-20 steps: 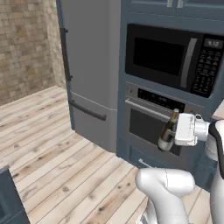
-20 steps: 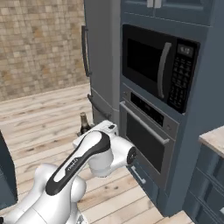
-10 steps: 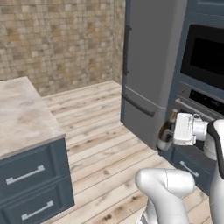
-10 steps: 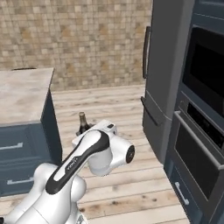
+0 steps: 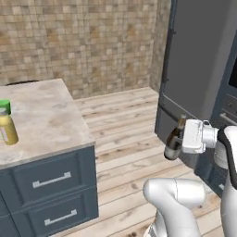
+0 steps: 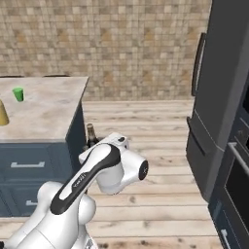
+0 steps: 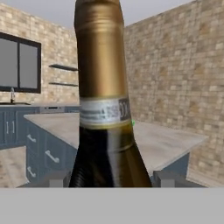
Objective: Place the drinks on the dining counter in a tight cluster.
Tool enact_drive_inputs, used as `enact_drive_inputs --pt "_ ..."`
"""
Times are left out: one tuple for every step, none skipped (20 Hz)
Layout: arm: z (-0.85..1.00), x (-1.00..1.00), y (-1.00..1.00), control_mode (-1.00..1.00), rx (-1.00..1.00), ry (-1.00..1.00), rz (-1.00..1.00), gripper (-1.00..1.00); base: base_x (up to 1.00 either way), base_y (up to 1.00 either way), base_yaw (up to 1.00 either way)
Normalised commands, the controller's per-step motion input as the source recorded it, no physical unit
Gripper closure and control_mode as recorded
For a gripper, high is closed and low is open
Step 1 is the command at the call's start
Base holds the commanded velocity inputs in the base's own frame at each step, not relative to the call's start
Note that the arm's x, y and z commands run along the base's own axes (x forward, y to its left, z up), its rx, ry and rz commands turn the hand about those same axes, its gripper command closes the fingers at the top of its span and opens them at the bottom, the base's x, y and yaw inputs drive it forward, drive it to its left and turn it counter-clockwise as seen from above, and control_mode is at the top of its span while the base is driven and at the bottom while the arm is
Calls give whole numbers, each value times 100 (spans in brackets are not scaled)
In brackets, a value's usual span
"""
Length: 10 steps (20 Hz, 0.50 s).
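Observation:
My gripper (image 5: 179, 140) is shut on the dark wine bottle (image 5: 174, 140) and holds it upright in the air over the wooden floor, in front of the grey fridge. In the hand view the wine bottle (image 7: 103, 109), with its gold foil neck and white label, stands between the two fingertips (image 7: 57, 178). Its neck (image 6: 90, 133) pokes up behind my arm. The dining counter (image 5: 46, 115) lies to the left, well apart from the gripper. On its left end stands a stout yellow bottle (image 5: 7, 127), also seen at the picture's edge (image 6: 2, 113).
A small green cup (image 6: 18, 94) stands on the counter behind the yellow bottle. The tall grey fridge (image 5: 199, 60) and dark oven cabinets close off the right. Open wooden floor (image 5: 125, 125) runs between counter and fridge, up to a brick wall (image 6: 121, 44).
The whole picture has swung from the ovens and fridge to the counter, so the base has moved. The wine bottle stays in my shut gripper throughout.

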Motion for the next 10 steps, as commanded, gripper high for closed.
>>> enact_drive_inputs --pt "0 0 0 100 0 0 0 100 31 37 34" --pt "0 0 0 100 0 0 0 100 31 37 34" --pt "0 0 0 100 0 0 0 100 27 35 34" --pt "0 0 0 100 0 0 0 100 28 38 32" --pt "0 0 0 100 0 0 0 100 25 43 30" --pt "0 0 0 100 0 0 0 100 25 44 27" --pt "0 0 0 100 0 0 0 100 25 44 27" --pt "0 0 0 100 0 0 0 100 25 44 25" --pt "0 0 0 100 0 0 0 100 27 43 24" --pt "0 0 0 100 0 0 0 100 29 42 24"
